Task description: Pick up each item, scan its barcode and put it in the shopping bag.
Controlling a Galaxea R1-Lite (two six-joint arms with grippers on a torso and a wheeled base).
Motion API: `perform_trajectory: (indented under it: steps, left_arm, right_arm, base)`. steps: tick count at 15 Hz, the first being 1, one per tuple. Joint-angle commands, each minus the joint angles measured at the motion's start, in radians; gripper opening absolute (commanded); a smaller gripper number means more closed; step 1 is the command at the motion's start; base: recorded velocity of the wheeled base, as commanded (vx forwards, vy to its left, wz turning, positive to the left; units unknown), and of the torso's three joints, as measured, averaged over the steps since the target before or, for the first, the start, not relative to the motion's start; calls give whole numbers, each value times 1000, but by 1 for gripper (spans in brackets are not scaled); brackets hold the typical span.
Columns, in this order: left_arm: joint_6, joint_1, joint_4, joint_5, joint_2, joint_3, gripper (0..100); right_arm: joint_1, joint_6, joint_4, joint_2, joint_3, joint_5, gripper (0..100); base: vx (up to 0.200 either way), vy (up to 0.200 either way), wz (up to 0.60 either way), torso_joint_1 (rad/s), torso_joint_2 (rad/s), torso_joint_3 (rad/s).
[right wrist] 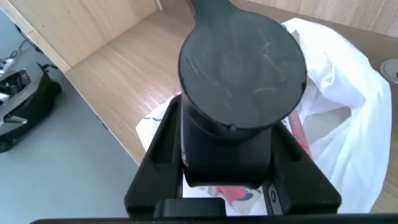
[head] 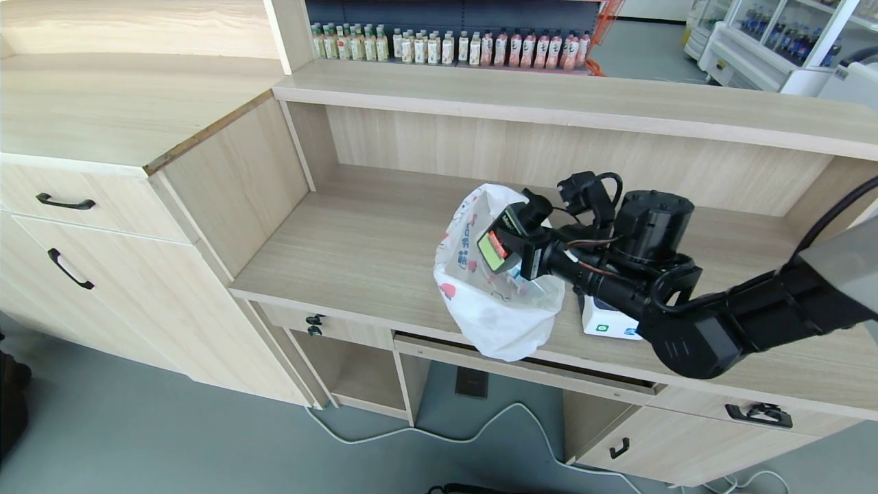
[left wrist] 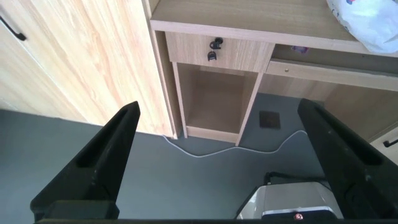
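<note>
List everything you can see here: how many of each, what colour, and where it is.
shopping bag: one, white with printed pattern, at the counter's front edge, mouth open
item: one, dark with green and red label, held over the bag's mouth
box: one, white, on the counter beside the bag
bottles: a row, pale and pinkish, far shelf
counter: one, light wood
cable: one, white, on the grey floor
right gripper: black, shut on the item
left gripper: black, open, empty, over the floor
</note>
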Motion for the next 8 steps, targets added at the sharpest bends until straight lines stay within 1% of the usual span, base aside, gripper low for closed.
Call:
perform_trajectory:
  steps: [1, 3, 5, 8]
  left_arm:
    - [-1, 1, 0, 0, 2, 0, 100]
    - [-1, 1, 0, 0, 2, 0, 100]
    - [-1, 1, 0, 0, 2, 0, 100]
    - [-1, 1, 0, 0, 2, 0, 100]
  right_arm:
    - [23, -3, -2, 49, 1, -2, 0]
    - [37, -3, 0, 69, 0, -3, 0]
    - [31, -13, -23, 99, -17, 0, 0]
    - [-11, -41, -172, 160, 50, 9, 0]
  base:
    - [0, 0, 0, 0, 0, 0]
    - [0, 0, 0, 0, 0, 0]
    - [0, 0, 0, 0, 0, 0]
    - [0, 0, 0, 0, 0, 0]
